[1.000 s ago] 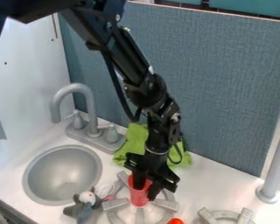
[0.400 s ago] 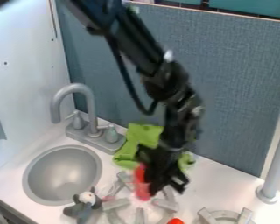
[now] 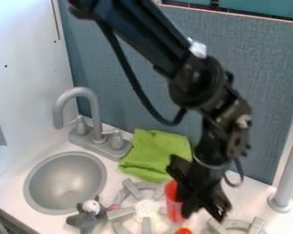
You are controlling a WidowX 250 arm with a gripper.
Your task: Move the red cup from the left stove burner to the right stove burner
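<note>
Currently at the gripper: one red cup, by the left burner

Gripper (image 3: pixel 203 211), black, against the right side of the red cup (image 3: pixel 173 202); whether the jaws are apart or clamped on it, cannot tell.
Step in hand, as judged: handling of the cup. Next move calls for a sure grip and the cup kept upright.
Cup, one, roughly upright at the right side of the left burner (image 3: pixel 147 209); resting or lifted, cannot tell. Contents not discernible.
Sink (image 3: pixel 66 183), one, round, grey, let into the counter (image 3: pixel 11 189) near its front edge; grey plush toy (image 3: pixel 88 218) beside the rim, not in the basin.
Green cloth (image 3: pixel 154 154), one, rumpled, toward the counter's back edge, right of the faucet (image 3: pixel 95 112).
Orange-red object (image 3: pixel 184 231), one, small, near the cup's foot.
</note>
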